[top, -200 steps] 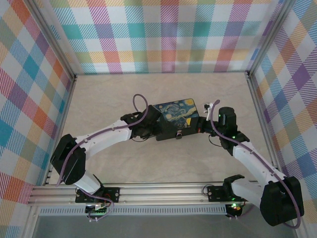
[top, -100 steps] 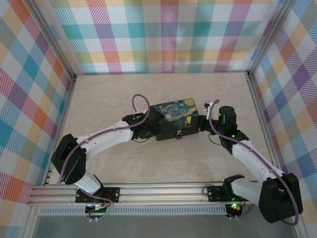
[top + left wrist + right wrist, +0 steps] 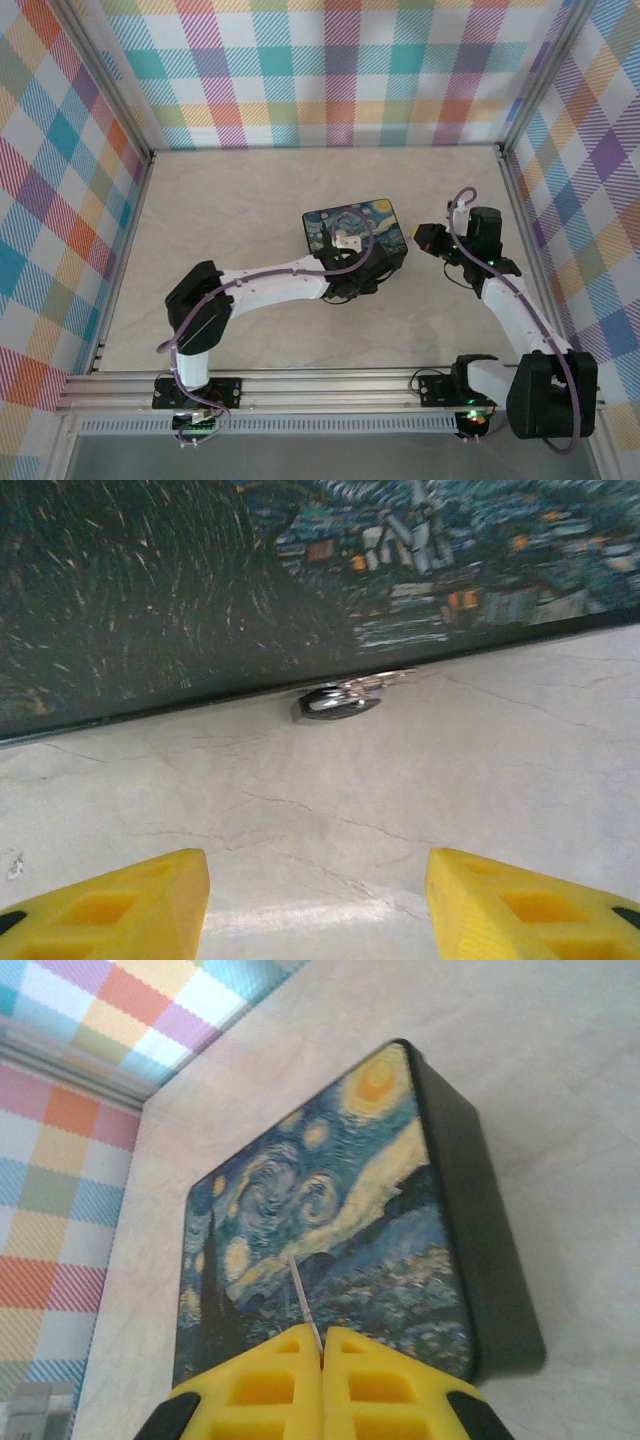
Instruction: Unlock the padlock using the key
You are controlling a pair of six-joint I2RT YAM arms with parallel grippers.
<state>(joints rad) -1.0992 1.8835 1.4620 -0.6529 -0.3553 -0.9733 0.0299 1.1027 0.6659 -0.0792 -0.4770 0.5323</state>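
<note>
The padlock (image 3: 338, 699), a tiny dark body with a silvery part, hangs at the lower front edge of the blue-and-yellow painted tin (image 3: 352, 226). My left gripper (image 3: 315, 905) is open a short way in front of it, its yellow fingertips (image 3: 120, 900) wide apart over bare table. In the top view the left gripper (image 3: 365, 272) sits against the tin's front side. My right gripper (image 3: 322, 1345) is shut on the key (image 3: 302, 1300), a thin silvery blade pointing toward the tin (image 3: 330, 1220). From above, the right gripper (image 3: 424, 240) hovers just right of the tin.
The pale marbled tabletop (image 3: 250, 200) is ringed by checked walls (image 3: 330, 70). The left arm (image 3: 270, 285) lies across the table in front of the tin. An aluminium rail (image 3: 320, 385) runs along the near edge.
The left arm swung right along the tin's front, its gripper now below the tin's right half. The right gripper drew back right, away from the tin, with the key.
</note>
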